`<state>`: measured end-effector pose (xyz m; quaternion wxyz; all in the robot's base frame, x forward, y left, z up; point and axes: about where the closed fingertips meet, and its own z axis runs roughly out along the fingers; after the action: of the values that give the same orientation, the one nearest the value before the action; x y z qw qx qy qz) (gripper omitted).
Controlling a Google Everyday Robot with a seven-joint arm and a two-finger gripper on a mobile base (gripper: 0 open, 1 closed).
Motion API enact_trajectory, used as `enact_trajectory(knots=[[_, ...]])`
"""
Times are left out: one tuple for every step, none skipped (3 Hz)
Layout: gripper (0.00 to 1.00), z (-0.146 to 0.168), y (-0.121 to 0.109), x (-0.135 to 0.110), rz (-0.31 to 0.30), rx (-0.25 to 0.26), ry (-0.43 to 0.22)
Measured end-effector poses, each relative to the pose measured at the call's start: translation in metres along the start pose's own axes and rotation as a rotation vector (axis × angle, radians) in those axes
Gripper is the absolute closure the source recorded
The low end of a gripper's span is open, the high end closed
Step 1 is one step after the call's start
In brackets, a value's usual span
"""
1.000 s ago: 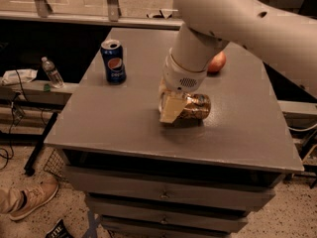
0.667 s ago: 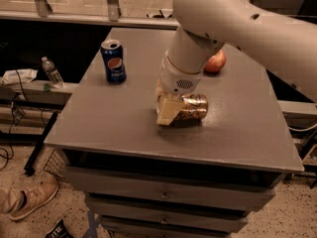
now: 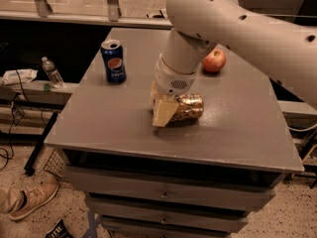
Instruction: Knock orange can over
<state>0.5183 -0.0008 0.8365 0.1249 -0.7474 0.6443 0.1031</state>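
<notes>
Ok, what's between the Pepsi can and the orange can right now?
Only the gripper, against the orange can's nearer end; from there to the Pepsi can the table top is bare, as the camera view shows.

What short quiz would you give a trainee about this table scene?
1. True or false: the orange can stands upright.
2. The gripper is nearest to: A) blue can B) orange can C) apple
3. Fill in: only the ___ can stands upright.
Key: 1 false, it lies on its side on the table. 2 B, the gripper is low at the orange can's end on the blue can's side; the apple lies farther back. 3 blue.
</notes>
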Motion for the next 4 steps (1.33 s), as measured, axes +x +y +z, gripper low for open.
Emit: enact_trajectory(knots=[[0.59, 0.0001, 0.0004, -0.0006, -0.001, 0.002, 0.001], [0.35, 0.0005, 0.0008, -0.0013, -0.003, 0.001, 0.001], [0.13, 0.0008, 0.0011, -0.0020, -0.005, 0.001, 0.001], [0.00, 0.0012, 0.0015, -0.0028, -0.007, 0.001, 0.002]])
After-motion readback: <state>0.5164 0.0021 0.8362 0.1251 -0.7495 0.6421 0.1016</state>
